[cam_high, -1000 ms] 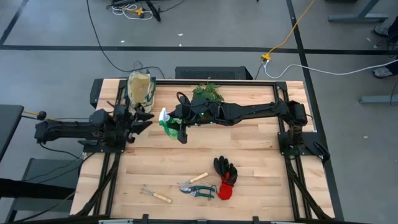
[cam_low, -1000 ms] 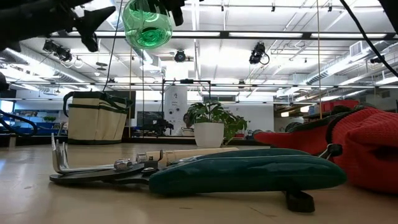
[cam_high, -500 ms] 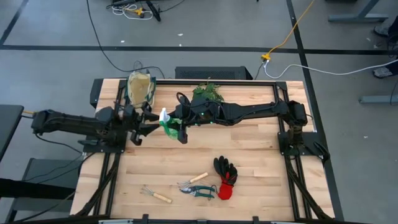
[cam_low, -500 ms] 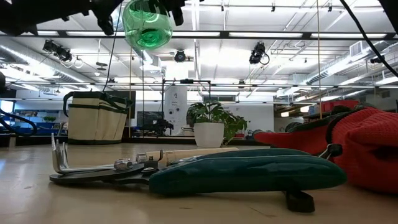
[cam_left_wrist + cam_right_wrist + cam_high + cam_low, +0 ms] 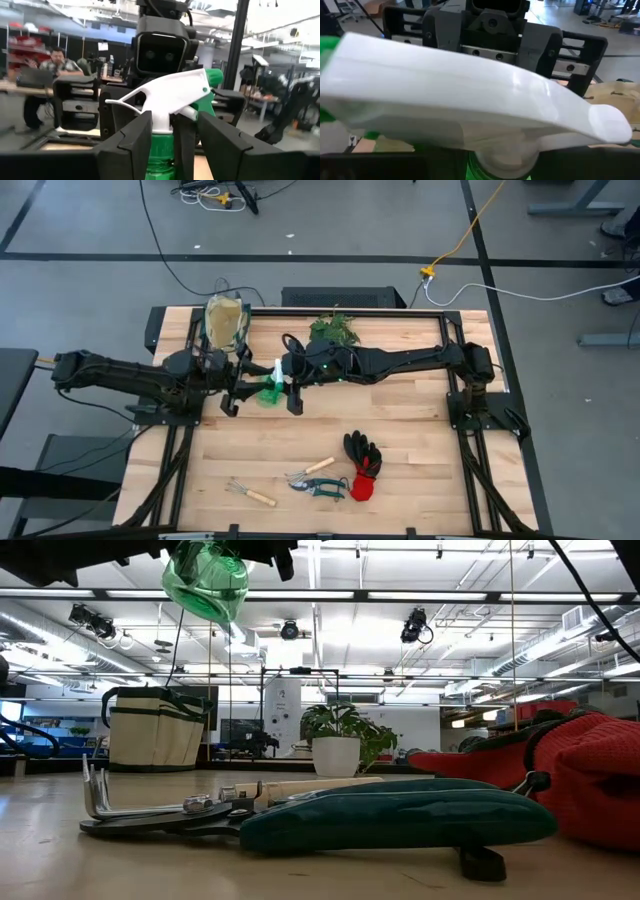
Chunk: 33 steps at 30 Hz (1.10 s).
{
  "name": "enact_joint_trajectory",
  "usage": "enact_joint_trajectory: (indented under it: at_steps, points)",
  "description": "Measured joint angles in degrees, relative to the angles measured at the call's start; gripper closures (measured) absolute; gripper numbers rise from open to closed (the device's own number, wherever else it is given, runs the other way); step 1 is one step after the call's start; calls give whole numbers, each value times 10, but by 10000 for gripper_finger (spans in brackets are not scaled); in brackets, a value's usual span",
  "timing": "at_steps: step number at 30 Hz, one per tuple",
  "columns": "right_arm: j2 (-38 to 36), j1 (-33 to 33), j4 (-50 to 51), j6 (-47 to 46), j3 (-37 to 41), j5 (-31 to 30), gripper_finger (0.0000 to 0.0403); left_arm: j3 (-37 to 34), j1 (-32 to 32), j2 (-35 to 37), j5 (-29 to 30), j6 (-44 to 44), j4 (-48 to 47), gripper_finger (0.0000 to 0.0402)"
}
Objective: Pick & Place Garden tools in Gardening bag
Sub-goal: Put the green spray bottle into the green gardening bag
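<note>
The green spray bottle with its white head hangs high over the table's far middle, and my right gripper is shut on it. My left gripper faces it from the table's left, open, with a finger on either side of the bottle's neck. In the low view the bottle's body hangs tilted. The beige gardening bag stands at the far left. The gloves, the teal shears, a wooden-handled tool and the small rake lie near the front edge. My right gripper holds the spray bottle at its top end, under the white head, reaching level from the table's right. The head fills its wrist view and hides the fingers. The bottle is lifted clear, its body hanging tilted below. My left gripper's fingers flank the neck; whether they touch it I cannot tell.
A leafy plant in a white pot stands at the far edge, just right of the bag and behind the right arm. Bare table lies between the arms and the tools at the front. A person sits in the room beyond.
My left gripper has moved toward the table's right edge and upward, up to the spray bottle, so that its fingers now flank the neck. The bottle's body has tipped and swung a little toward the left arm. My right gripper has kept still.
</note>
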<state>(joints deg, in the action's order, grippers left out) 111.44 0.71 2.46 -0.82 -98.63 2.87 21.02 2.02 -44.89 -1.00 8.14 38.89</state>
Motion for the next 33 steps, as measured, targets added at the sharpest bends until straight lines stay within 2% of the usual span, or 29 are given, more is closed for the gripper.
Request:
enact_joint_trajectory:
  at_steps: [16, 23, 33]
  points:
    - [0, 3, 3, 2, 0, -10, 266, 4, 4, 0, 7, -46, -11, 234]
    - [0, 2, -2, 2, 0, -13, 266, 33, 4, -1, 51, -77, -67, 234]
    - [0, 3, 2, 3, 0, -19, 266, 53, 5, 0, 53, -73, -114, 234]
